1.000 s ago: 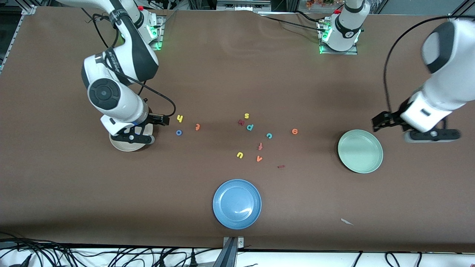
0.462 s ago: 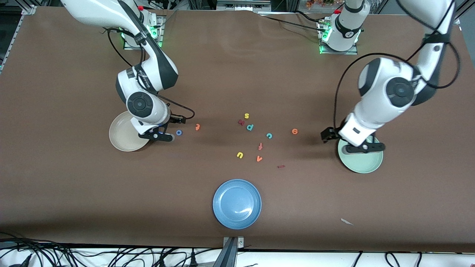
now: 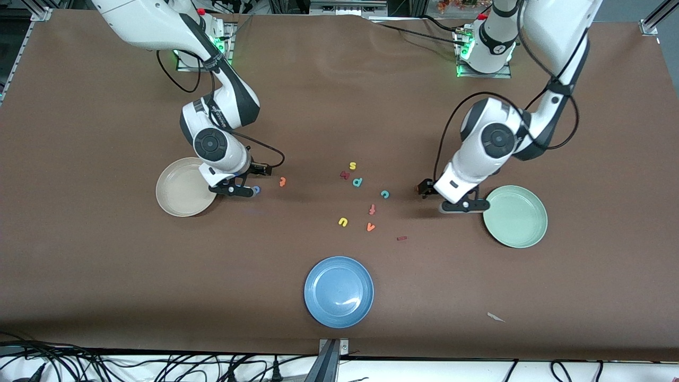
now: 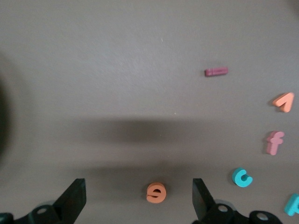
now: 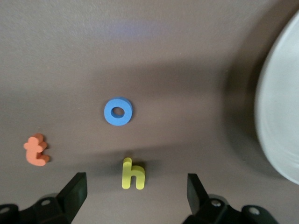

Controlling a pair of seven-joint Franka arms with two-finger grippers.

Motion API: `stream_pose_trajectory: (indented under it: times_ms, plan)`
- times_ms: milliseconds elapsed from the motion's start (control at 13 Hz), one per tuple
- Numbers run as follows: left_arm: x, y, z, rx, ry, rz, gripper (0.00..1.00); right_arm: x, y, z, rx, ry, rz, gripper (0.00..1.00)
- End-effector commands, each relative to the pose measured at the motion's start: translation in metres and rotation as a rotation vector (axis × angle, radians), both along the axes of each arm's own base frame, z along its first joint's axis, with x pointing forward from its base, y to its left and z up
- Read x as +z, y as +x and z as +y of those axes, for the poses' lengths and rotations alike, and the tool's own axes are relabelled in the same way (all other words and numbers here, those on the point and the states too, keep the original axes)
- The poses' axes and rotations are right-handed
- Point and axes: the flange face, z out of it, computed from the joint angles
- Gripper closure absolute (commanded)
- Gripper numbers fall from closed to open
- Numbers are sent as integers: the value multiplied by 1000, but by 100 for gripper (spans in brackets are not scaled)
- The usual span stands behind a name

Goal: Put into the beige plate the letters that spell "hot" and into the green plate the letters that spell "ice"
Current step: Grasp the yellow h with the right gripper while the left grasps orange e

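Swung both spread claws in from the plates: right gripper (image 5: 133,198) above the "h" (image 5: 132,174), left gripper (image 4: 139,203) above the "e" (image 4: 156,192), nothing grasped.

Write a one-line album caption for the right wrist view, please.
Open right claw hovers above yellow h, with blue o, orange t and beige plate nearby.

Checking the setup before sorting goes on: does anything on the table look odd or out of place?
One thing: a small pale scrap lies on the brown table, nearer the front camera than the green plate. It looks like stray litter, not a letter. All three plates sit upright and empty.
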Motion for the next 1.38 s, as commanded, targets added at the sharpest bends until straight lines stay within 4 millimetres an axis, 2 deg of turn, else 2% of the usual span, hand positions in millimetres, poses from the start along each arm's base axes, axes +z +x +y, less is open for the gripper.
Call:
stream_pose_trajectory:
  times_ms: [0, 154, 231, 538, 923, 1154, 1308]
  plan:
    - [-32, 0, -17, -15, 39, 3, 0, -5, -8, 3, -25, 17, -8, 27]
    - [-34, -3, -22, -20, 50, 7, 0, -6, -14, 7, -16, 18, -1, 34]
    - [-38, -11, -35, -30, 53, 15, 0, -7, -15, 7, -19, 17, 0, 35]
    - [-42, -23, -48, -50, 66, 35, 4, -16, -20, 10, -14, 37, -22, 36]
    - [-57, -27, -40, -106, 123, 72, 14, -20, -20, 10, -9, 38, -26, 53]
    - [-64, -29, -39, -106, 125, 84, 18, -22, -20, 10, 4, 36, -26, 55]
    - [-65, -29, -38, -105, 126, 87, 28, -22, -19, 11, 11, 42, -37, 57]
